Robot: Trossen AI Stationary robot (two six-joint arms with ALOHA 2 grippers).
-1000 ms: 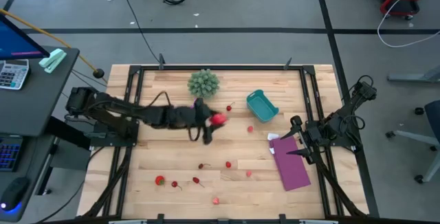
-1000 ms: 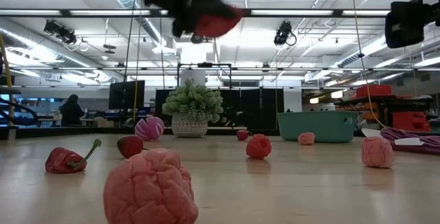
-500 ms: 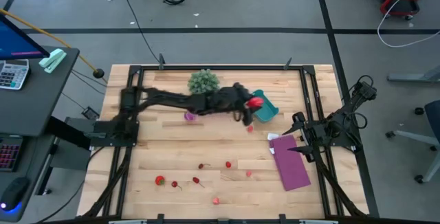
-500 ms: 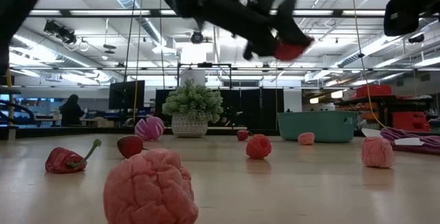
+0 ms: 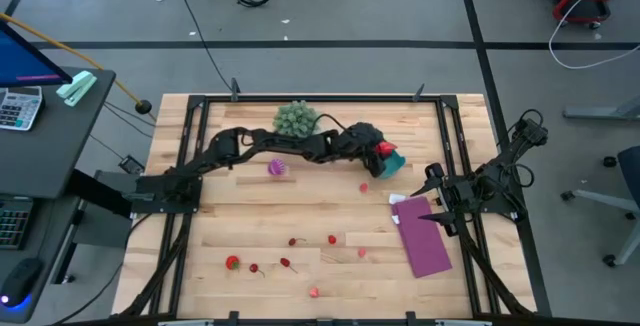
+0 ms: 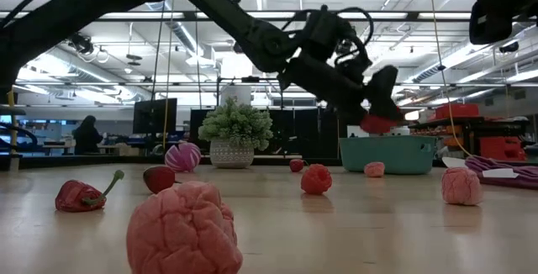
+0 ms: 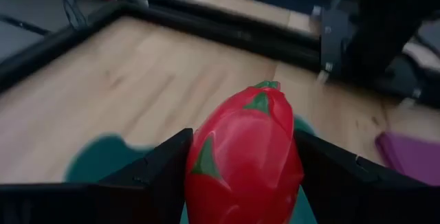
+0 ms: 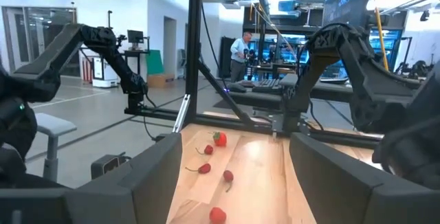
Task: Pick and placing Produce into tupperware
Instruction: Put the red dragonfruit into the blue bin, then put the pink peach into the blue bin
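Note:
My left gripper (image 5: 376,149) reaches across the table from the left and is shut on a large red fruit with green scales (image 7: 244,159). It hangs just above the teal tupperware (image 5: 388,162), which stands at the far right of the table (image 6: 388,154). A purple-pink striped ball (image 5: 277,168) lies on the table under the left arm. Small red and pink pieces (image 5: 332,239) lie scattered toward the near edge. My right gripper (image 5: 428,201) waits open at the right edge, with nothing between its fingers (image 8: 134,176). My left gripper pinches the red fruit by its two opposite sides (image 7: 199,172) between the two fingers (image 7: 155,176). The fingers come from the table's left, slanting a little downward. The fruit is lifted clear over the tub, its green-tipped end (image 7: 265,86) pointing away from the gripper.
A spiky green plant in a pot (image 5: 296,120) stands at the far edge, left of the tub. A flat purple sheet (image 5: 424,238) lies near the right gripper. A pink piece (image 5: 364,188) lies close to the tub. A black frame rail (image 5: 320,97) runs round the table.
My left gripper has carried the red fruit from the table's middle toward the right and far side, sinking as it went, and now holds it over the tub. The arm has stretched out. The striped ball it covered now shows.

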